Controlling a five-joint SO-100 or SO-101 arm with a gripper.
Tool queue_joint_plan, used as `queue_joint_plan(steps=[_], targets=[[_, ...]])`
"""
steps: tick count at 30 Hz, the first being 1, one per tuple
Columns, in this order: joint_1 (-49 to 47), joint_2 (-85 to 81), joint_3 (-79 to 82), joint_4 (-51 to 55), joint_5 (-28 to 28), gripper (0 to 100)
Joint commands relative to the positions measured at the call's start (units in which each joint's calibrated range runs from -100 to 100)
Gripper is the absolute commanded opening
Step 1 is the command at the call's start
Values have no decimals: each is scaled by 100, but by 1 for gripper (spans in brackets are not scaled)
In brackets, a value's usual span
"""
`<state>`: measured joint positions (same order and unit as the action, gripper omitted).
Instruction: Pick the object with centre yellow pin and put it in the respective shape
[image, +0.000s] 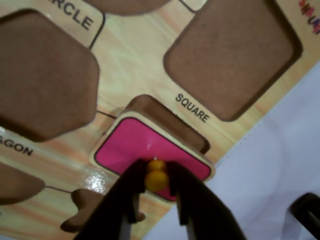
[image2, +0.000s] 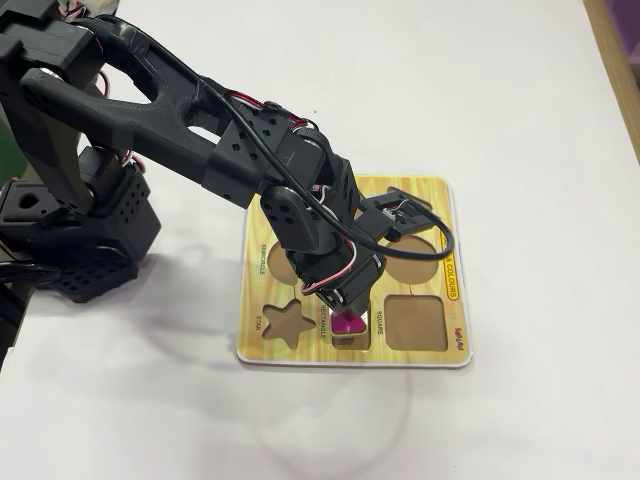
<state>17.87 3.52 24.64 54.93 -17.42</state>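
The object with centre yellow pin (image: 132, 142) is a flat magenta-pink piece with a round yellow knob (image: 156, 179). My gripper (image: 156, 172) is shut on that knob from the lower edge of the wrist view. The piece sits tilted over the respective shape (image: 150, 106), a brown cutout beside the SQUARE label; a brown strip of the cutout shows along the piece's far and right sides. In the fixed view the pink piece (image2: 349, 323) shows just below the gripper (image2: 345, 312), near the front edge of the yellow puzzle board (image2: 425, 188).
The board holds other brown cutouts: a wide square (image: 230, 55) (image2: 415, 322), a many-sided one (image: 40, 75) and a star (image2: 285, 322). The board lies on a white table (image2: 520, 120). The arm's black base (image2: 80, 230) stands left of the board.
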Motion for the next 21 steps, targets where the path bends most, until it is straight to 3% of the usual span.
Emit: queue_joint_plan(steps=[1,21], targets=[[215,-26,-477,-56,-5,1],[59,-26,-647,-151,-36,1]])
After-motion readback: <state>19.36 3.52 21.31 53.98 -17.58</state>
